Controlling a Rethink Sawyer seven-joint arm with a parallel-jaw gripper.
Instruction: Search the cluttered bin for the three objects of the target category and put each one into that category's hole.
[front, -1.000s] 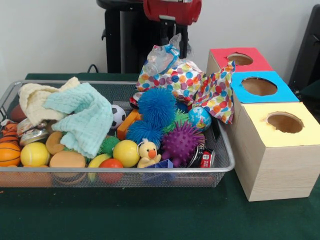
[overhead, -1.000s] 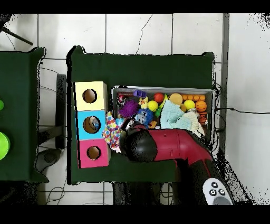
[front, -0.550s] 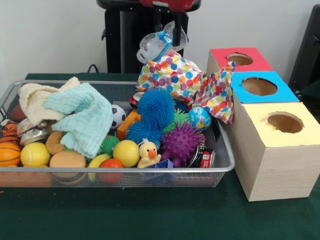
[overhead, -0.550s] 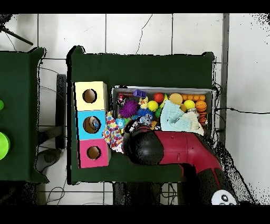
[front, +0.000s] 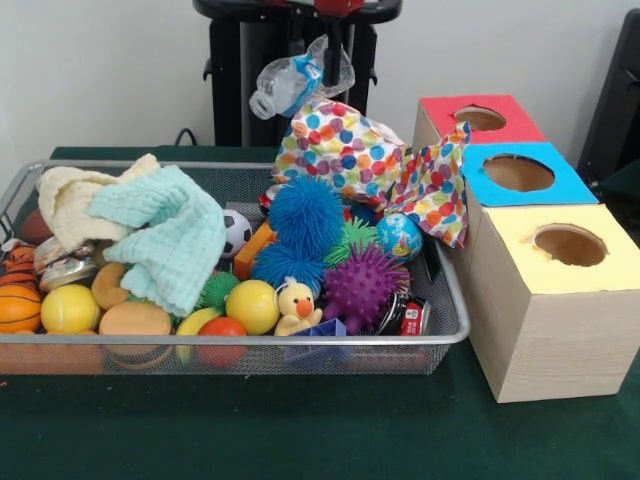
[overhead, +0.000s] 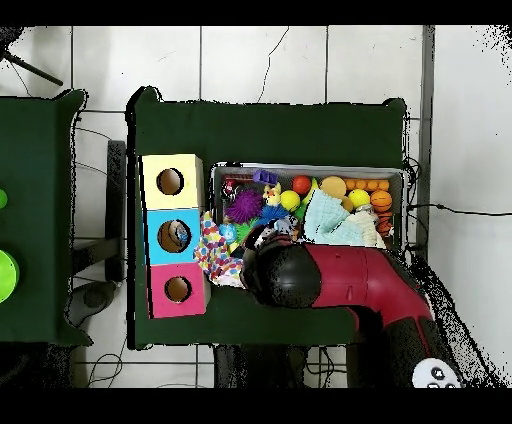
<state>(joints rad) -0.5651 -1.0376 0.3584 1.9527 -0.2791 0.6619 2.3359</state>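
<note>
The fingers (front: 338, 50) show only as dark tips at the top of the front view, pressed on the crumpled clear plastic bottle (front: 298, 80), which hangs clear of the heap with its blue-labelled body slanting down and away from the boxes. Straight below sits the spotted cloth (front: 345, 145), draped over the pile's corner and trailing toward the boxes. Lower and nearer the camera lie the blue fuzzy ball (front: 308, 215), the purple spiky ball (front: 362, 285), the small globe ball (front: 399, 236) and the yellow duck (front: 296, 305). Farther off on the side away from the boxes are the mint towel (front: 165, 235), the cream cloth (front: 70, 200), and a row of yellow and orange balls along the bin (front: 250, 345) front wall. On the other side of the fingers stand three boxes in a row on the green bench (front: 300, 430): yellow box nearest the camera, blue box (front: 520, 172) next, red box farthest. In the overhead view the red arm (overhead: 350, 278) covers the bottle, and something pale seems to lie in the blue hole, though that is too small to be sure of. So this item is lifted but not delivered; which hole fits it is not marked, and the bin still looks full, so more searching likely remains.
</note>
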